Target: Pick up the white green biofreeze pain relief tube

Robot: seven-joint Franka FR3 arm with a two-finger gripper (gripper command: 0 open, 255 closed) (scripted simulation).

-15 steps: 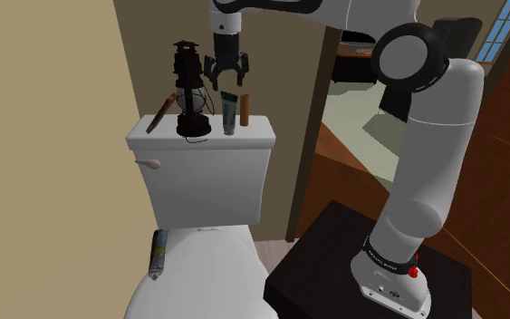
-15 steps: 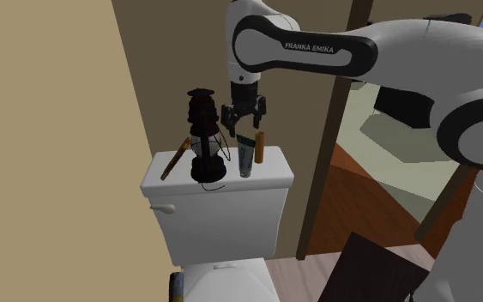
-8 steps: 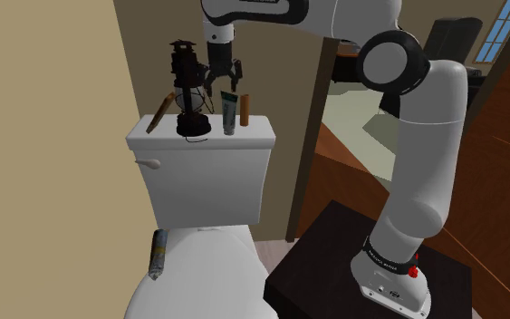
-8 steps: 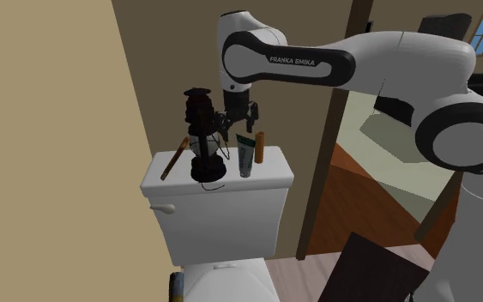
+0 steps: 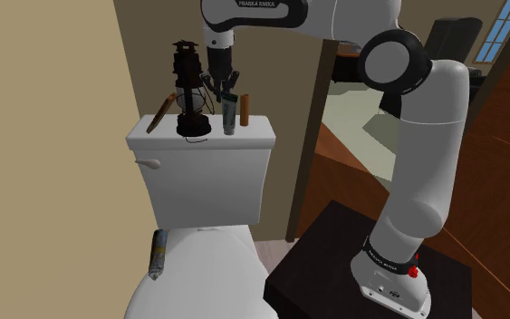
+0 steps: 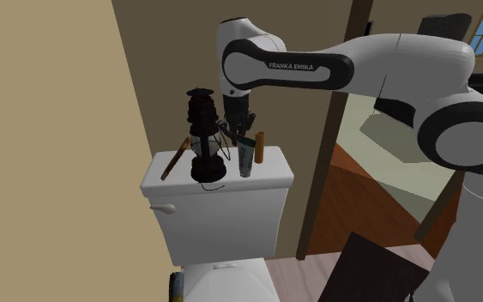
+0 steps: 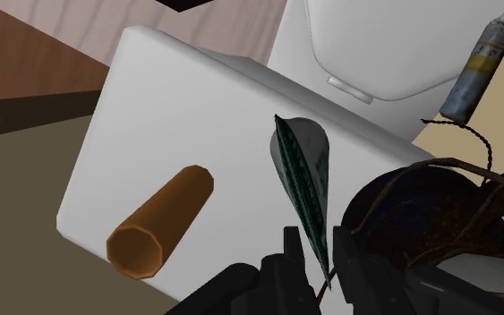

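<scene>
While the all-black two-finger gripper (image 7: 317, 242) hangs low over the white toilet tank lid (image 7: 178, 107), its narrowly parted fingers (image 7: 290, 255) straddle the upright white-and-green crimped tube (image 7: 300, 166), apparently without touching it. A dark rusty lantern (image 7: 429, 224) stands just beside the gripper.

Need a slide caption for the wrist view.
Open gripper straddles the upright white-green tube on the toilet tank lid, lantern alongside.
</scene>
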